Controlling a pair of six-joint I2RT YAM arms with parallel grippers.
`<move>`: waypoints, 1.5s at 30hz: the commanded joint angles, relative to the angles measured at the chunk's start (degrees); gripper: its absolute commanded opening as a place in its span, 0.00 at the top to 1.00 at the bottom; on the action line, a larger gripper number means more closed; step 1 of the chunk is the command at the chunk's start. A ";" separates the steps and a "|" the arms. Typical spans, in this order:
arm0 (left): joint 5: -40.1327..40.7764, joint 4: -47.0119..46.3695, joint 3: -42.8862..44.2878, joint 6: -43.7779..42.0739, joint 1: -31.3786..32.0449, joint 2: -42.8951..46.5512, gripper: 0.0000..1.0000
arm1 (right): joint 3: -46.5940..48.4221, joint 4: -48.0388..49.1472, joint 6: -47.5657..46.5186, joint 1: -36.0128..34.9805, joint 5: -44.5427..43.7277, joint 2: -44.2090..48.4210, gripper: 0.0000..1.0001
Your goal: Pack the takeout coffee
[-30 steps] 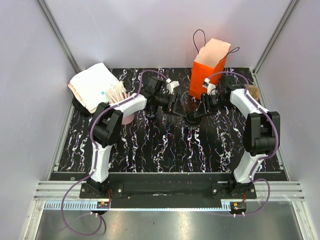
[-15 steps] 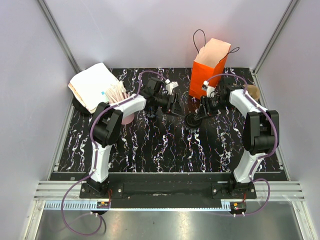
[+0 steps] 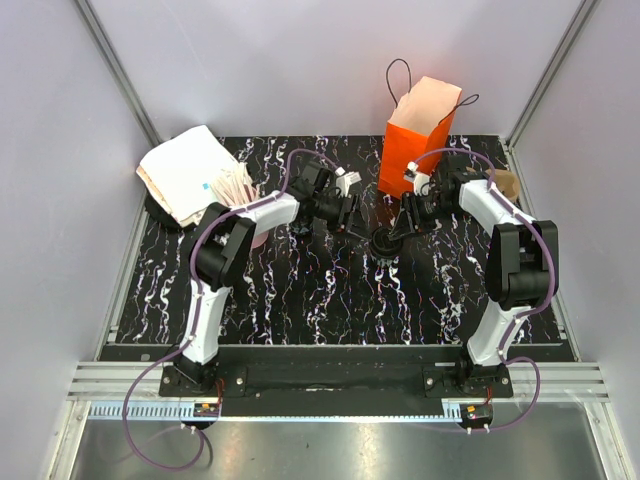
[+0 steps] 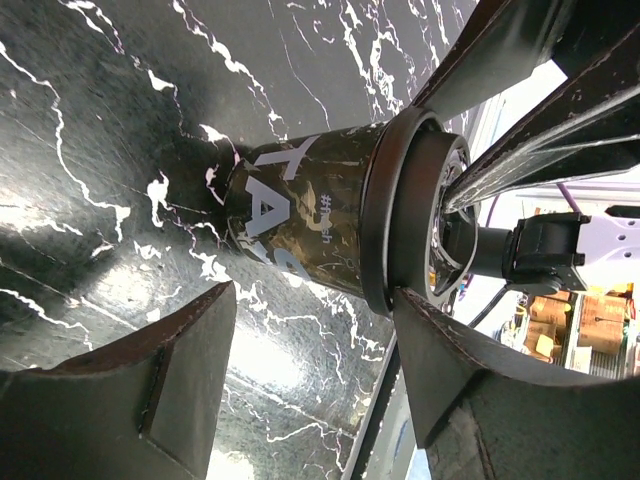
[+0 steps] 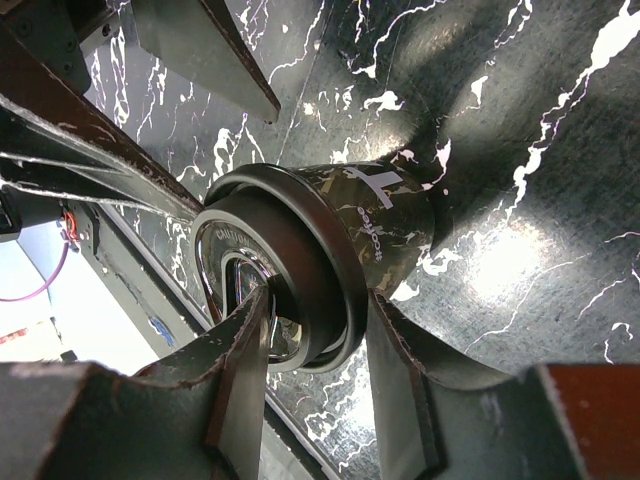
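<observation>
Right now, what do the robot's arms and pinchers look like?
Both arms, the left arm and the right arm, have white and black parts, with a purple cable looping along each. The left gripper and right gripper are black, with flat, wedge-shaped fingers, scuffed at the edges.

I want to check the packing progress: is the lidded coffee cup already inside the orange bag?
No, the coffee cup stands on the table, outside the orange bag.

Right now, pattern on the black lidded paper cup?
The black lidded paper cup: dark camouflage, white lettering; left wrist view.
</observation>
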State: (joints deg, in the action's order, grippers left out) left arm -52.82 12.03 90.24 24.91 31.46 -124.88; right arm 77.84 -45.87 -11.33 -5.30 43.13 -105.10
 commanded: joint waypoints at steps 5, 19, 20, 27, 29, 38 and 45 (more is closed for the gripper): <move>-1.76 -1.22 3.46 0.23 0.26 -1.68 0.34 | -1.03 1.04 -1.85 -0.32 -2.27 -0.54 0.61; -3.53 -4.48 4.95 3.14 -0.70 -1.68 0.34 | -0.85 -0.19 -3.78 -0.32 -2.09 -1.60 0.62; -2.74 -2.99 5.30 2.61 -0.61 -1.68 0.34 | -0.94 -0.27 -3.87 -0.32 -2.00 -1.51 0.62; 1.05 0.09 6.97 -0.12 -0.53 -3.17 0.36 | -0.68 -0.63 -3.96 -0.32 -1.56 -1.60 0.62; 1.93 1.49 8.02 -0.73 -0.44 -3.70 0.36 | -0.59 -0.89 -4.22 -0.32 -1.47 -1.69 0.62; 4.56 4.14 10.57 -2.67 -0.26 -5.37 0.38 | -0.50 -1.51 -4.93 -0.32 -1.65 -1.95 0.62; 9.65 8.09 9.79 -5.65 0.79 -5.20 0.48 | -0.94 -1.51 -5.63 -0.32 -3.05 -2.04 0.62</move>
State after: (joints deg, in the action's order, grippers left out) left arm -51.59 17.85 99.66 23.49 31.44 -129.16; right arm 77.69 -45.91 -13.32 -5.19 44.21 -105.41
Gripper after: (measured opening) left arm 0.548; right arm 0.442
